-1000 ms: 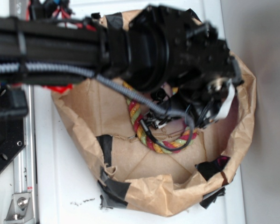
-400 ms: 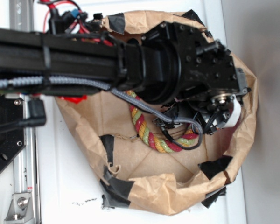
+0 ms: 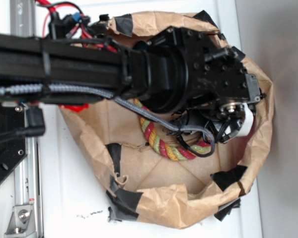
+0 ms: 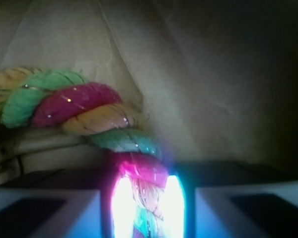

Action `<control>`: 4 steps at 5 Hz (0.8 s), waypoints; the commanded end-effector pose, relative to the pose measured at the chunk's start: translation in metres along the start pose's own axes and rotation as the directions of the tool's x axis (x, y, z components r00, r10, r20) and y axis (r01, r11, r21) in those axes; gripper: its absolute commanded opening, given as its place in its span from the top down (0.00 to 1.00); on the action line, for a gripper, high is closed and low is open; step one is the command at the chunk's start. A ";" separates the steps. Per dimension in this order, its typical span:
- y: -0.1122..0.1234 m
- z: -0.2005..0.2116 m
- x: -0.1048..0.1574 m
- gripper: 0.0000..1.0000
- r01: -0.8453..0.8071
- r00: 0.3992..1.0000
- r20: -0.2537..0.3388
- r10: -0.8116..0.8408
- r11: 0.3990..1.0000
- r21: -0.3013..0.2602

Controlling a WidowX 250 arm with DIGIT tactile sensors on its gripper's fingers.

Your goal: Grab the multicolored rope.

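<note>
The claw [image 4: 148, 208] squeezes the rope [image 4: 79, 106] near one end inside the paper bag [image 3: 154, 201], so it could slip out when lifted.

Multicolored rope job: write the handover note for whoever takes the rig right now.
Claw: down inside the brown paper bag, its two fingers on either side of the multicolored rope; the rope runs between them, looks pinched.
Rope: curled on the bag floor, one part hidden under the arm.
Done: reach and placement around the rope.
Left: confirm the grip is firm, then lift the rope out of the bag.
</note>
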State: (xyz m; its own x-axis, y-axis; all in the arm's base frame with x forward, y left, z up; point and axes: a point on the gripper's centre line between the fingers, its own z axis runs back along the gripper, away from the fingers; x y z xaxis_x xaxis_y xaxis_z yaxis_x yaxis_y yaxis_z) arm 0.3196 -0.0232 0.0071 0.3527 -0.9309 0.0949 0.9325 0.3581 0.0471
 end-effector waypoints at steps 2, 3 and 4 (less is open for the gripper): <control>-0.024 0.120 0.011 1.00 -0.494 0.867 -0.006 0.498 0.859 -0.131; -0.025 0.166 0.006 1.00 -0.661 0.748 -0.030 0.664 0.738 -0.139; -0.030 0.171 0.015 1.00 -0.702 0.711 -0.041 0.702 0.707 -0.091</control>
State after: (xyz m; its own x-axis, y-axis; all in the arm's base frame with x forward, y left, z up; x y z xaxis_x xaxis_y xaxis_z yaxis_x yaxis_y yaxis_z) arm 0.2783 -0.0167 0.1519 0.9172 -0.3983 -0.0123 0.3919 0.9071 -0.1536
